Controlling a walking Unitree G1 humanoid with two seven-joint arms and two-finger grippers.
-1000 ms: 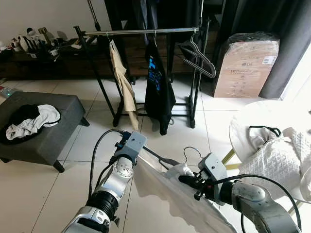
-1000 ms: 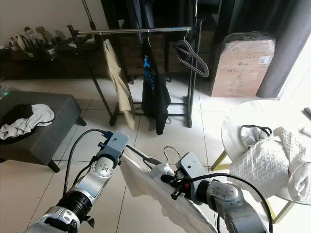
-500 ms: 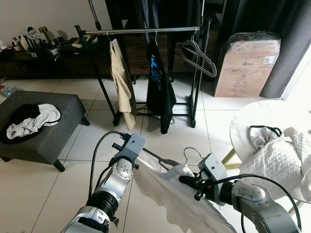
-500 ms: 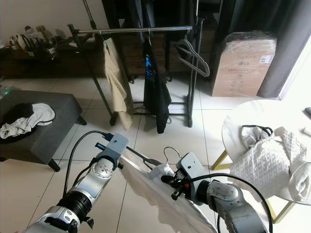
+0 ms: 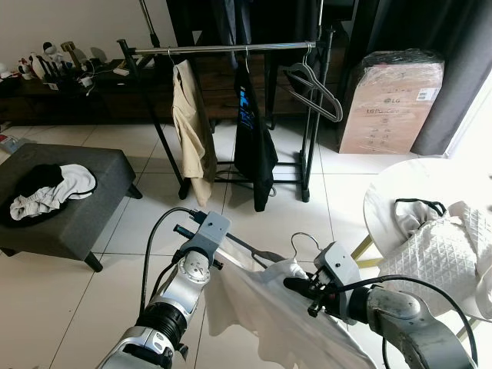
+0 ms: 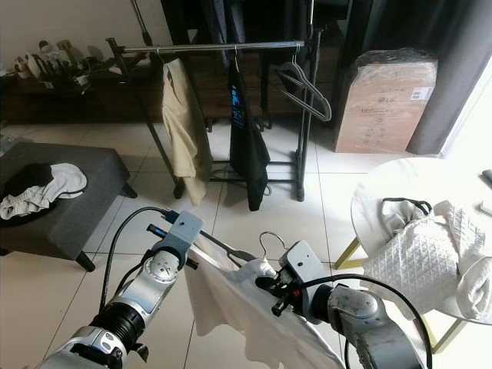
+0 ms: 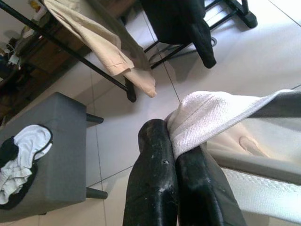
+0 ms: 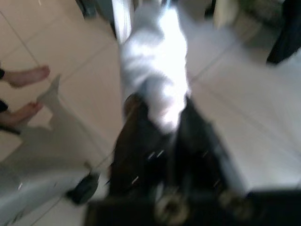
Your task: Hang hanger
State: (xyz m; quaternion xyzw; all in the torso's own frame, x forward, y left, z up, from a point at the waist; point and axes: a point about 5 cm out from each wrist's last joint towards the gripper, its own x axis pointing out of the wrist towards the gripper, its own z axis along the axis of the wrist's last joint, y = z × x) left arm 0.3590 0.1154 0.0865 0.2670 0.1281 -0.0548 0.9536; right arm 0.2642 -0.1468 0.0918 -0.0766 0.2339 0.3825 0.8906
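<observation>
Left gripper is clamped on a fold of the white garment, which sits on a hanger w/ its wire hook poking up, well short of the clothes rack across the tiled floor. Right gripper pinches the same garment near the hanger neck; right wrist view is blurred. Vs 1 s ago: the cloth was stretched taut btwn the two grippers, now it sags and hangs looser below them, and the beige garment and black shirt on the rack have swung a bit. An empty hanger hangs at the rack's right end, cardboard box just beyond. Grey ottoman left of the rack.
</observation>
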